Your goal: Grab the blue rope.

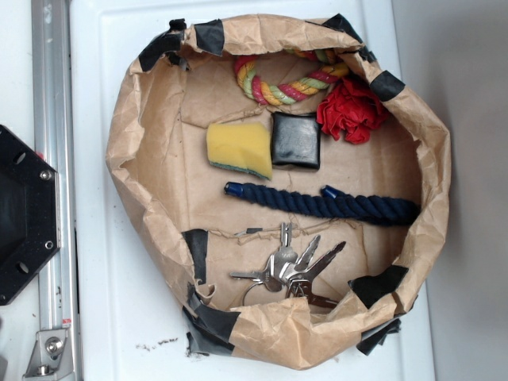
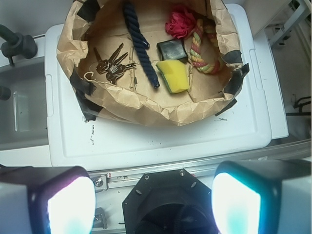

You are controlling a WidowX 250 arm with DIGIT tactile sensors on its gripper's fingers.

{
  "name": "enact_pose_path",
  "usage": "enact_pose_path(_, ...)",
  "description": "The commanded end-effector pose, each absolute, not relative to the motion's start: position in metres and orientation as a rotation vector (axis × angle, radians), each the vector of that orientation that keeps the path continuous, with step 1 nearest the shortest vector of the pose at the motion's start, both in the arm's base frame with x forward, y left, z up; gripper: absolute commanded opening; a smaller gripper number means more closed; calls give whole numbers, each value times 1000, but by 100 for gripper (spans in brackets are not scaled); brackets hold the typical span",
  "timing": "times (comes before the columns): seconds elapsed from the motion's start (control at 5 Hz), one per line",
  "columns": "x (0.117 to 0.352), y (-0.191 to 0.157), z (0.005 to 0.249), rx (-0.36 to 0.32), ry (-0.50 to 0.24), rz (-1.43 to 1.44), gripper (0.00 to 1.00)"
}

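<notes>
A brown paper basket (image 1: 135, 151), its rim patched with black tape, is seen standing on a white counter (image 1: 103, 48). All loose items are contained inside it.

The blue rope (image 1: 325, 204) is laid flat across the middle of the basket floor in the exterior view, running from a shiny blue capped end near the centre-left to the right wall of the basket. A second blue cap is visible partway along its upper edge. In the wrist view the same rope (image 2: 140, 44) is seen running from the far rim down toward the near wall, between the keys and the sponge.

A yellow sponge (image 1: 240, 148) is positioned just beside the rope, with a black square block (image 1: 296, 140) touching its side. A multicoloured twisted rope (image 1: 282, 86) is curved along the far wall, and a red cloth (image 1: 351, 109) is bunched next to it. A bunch of keys (image 1: 287, 268) is laid on the opposite side of the blue rope, near the taped wall.

The end effector (image 2: 153, 202) is held well apart from the basket, outside its rim and above the black base mount (image 1: 24, 214). Its two fingers (image 2: 68, 204) are spread wide at the lower corners of the wrist view, and nothing is held between them.
</notes>
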State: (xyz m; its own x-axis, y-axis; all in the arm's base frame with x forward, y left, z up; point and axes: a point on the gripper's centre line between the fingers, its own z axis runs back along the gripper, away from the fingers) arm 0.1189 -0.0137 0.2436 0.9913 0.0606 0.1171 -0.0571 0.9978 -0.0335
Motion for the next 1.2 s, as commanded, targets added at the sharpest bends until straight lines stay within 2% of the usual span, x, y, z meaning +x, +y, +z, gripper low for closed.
enact_pose_path(0.0, 119, -14, 244, -30, -118, 59, 100)
enact_pose_path(0.2, 166, -12, 216, -34, -171, 32, 100)
enact_pose_path(0.4, 198, -7, 196, 16, -112, 3, 100)
enact_pose_path(0.6, 234, -7, 168, -21, -140, -46, 100)
enact_pose_path(1.0, 303, -12, 92, 26, -18, -99, 100)
